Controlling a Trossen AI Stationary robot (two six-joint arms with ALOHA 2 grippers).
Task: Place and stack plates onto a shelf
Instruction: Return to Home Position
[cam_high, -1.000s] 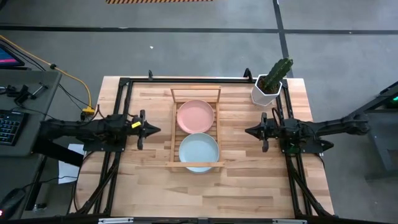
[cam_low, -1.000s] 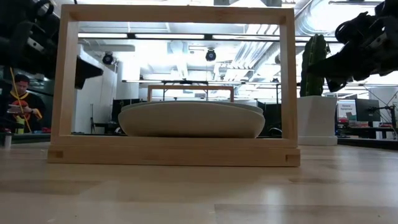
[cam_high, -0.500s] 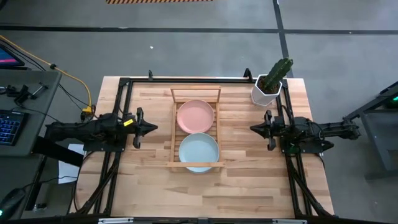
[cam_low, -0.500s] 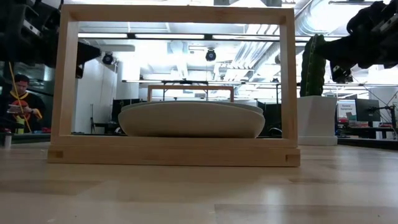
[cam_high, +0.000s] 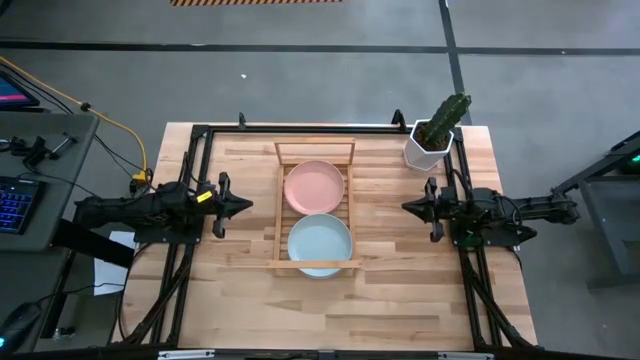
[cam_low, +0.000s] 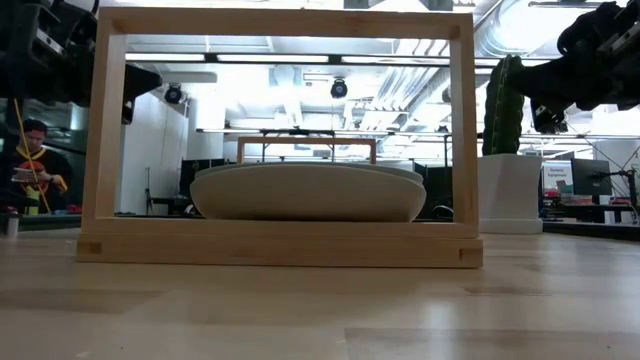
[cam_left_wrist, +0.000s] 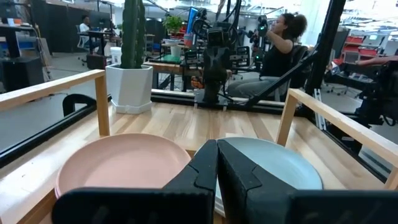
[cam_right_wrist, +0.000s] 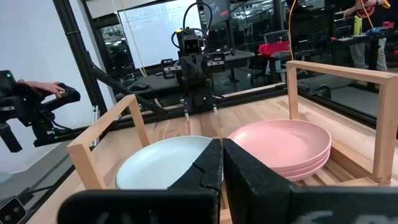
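Note:
The wooden shelf (cam_high: 278, 205) stands mid-table, its near end frame (cam_low: 285, 243) filling the low view. Two stacks of plates rest on its slats: a pink stack (cam_high: 314, 186) at the far end and a stack topped by a mint green plate (cam_high: 319, 243) at the near end. The cream plate does not show from above. My left gripper (cam_high: 246, 205) hovers left of the shelf, shut and holding nothing, pointing at it. My right gripper (cam_high: 405, 207) hovers right of the shelf, also shut and holding nothing. The wrist views show the pink stack (cam_right_wrist: 283, 146) and the mint plate (cam_left_wrist: 273, 165) beyond the shut fingers.
A white pot with a green cactus (cam_high: 432, 143) stands at the table's far right corner, just beyond my right arm. Bare wood lies on the near half of the table (cam_high: 330, 305). People sit at desks in the room behind (cam_left_wrist: 283, 37).
Both grippers have risen a little. They have then kept still. The plates have not moved.

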